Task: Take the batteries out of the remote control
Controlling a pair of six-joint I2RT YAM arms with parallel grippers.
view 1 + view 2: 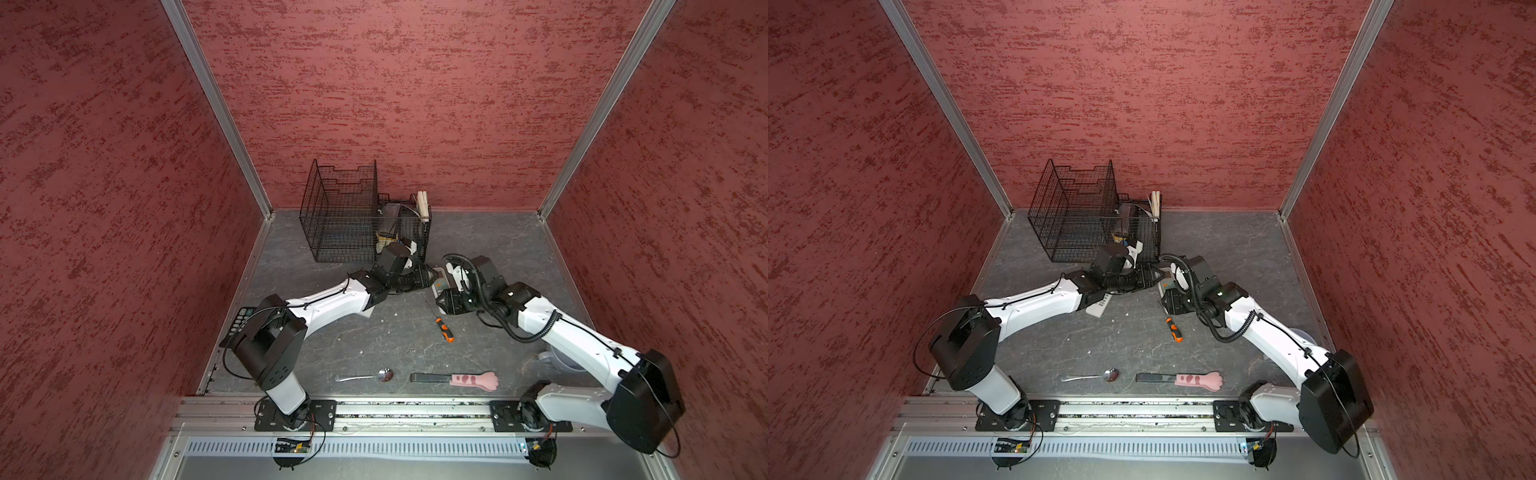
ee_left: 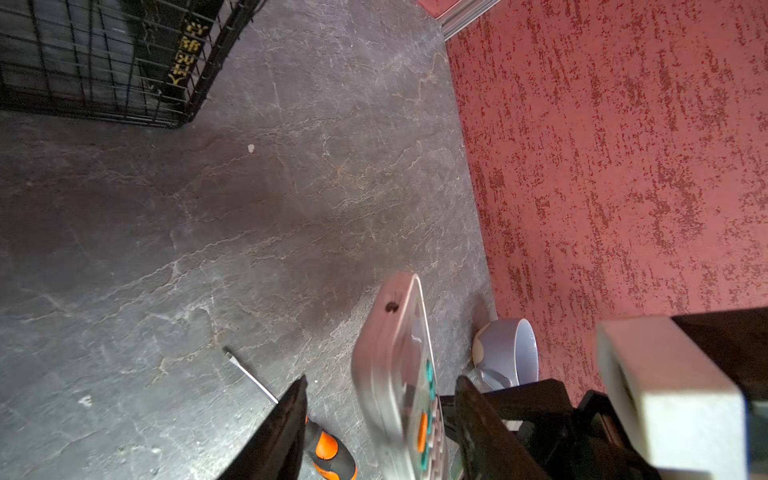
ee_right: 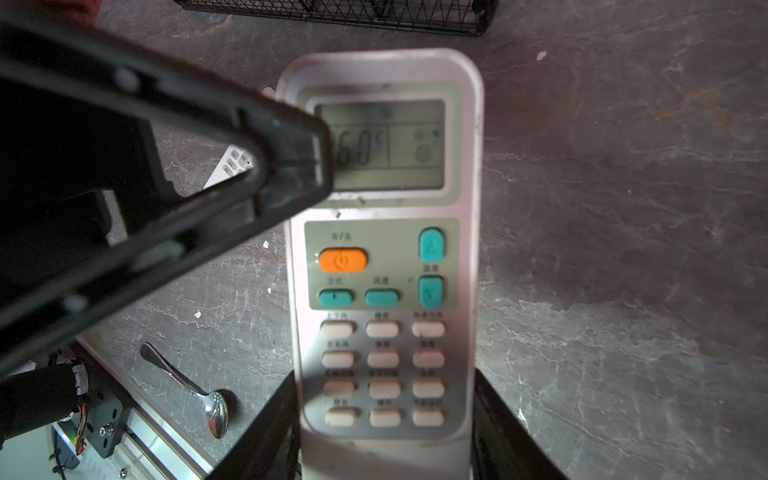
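1. Firmly, the right gripper (image 3: pixel 384 378) clamped the remote control (image 3: pixel 386 266) by its button end, at 12 o'clock from the screwdriver (image 1: pixel 444 329).
2. Jaws of the left gripper (image 2: pixel 381 379) stood apart, straddling its display end.

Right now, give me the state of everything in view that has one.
remote control: gripped at its lower end, button face showing, display on; back hidden.
right gripper: shut on the remote control.
left gripper: open, straddling the remote control's top, gap visible.
batteries: none in view.
screwdriver: lying on the table, untouched.
spoon: lying flat on the table.
wire basket: upright, items inside.
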